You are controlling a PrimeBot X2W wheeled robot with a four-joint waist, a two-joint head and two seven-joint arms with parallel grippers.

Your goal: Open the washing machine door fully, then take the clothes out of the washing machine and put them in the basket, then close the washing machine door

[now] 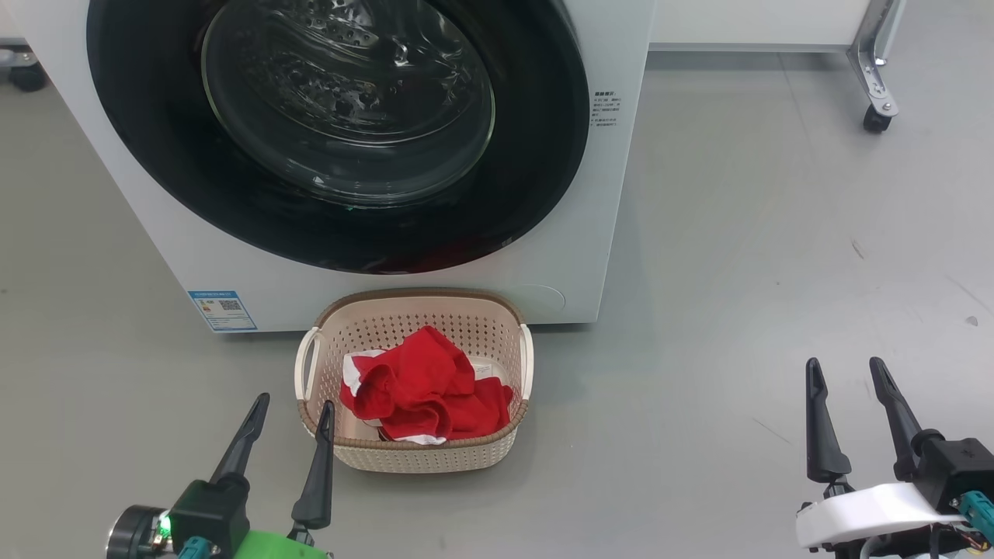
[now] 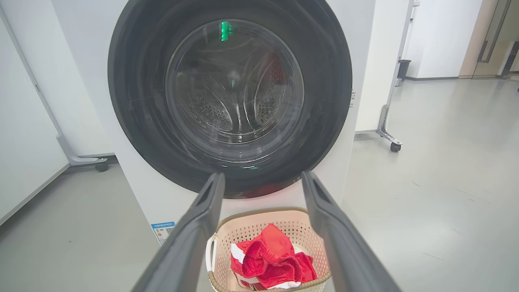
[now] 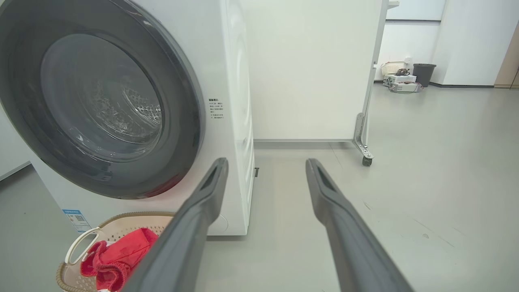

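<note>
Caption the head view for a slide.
Clothes in the basket, washing machine door shut, left end effector and right end effector open.

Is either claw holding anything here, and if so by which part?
Nothing is held. The left claw and the right claw are both open and empty; the clothes lie in the basket.

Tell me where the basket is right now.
In the head view, the basket sits on the floor left of centre, just in front of the washing machine, with the left gripper by its near-left corner.
</note>
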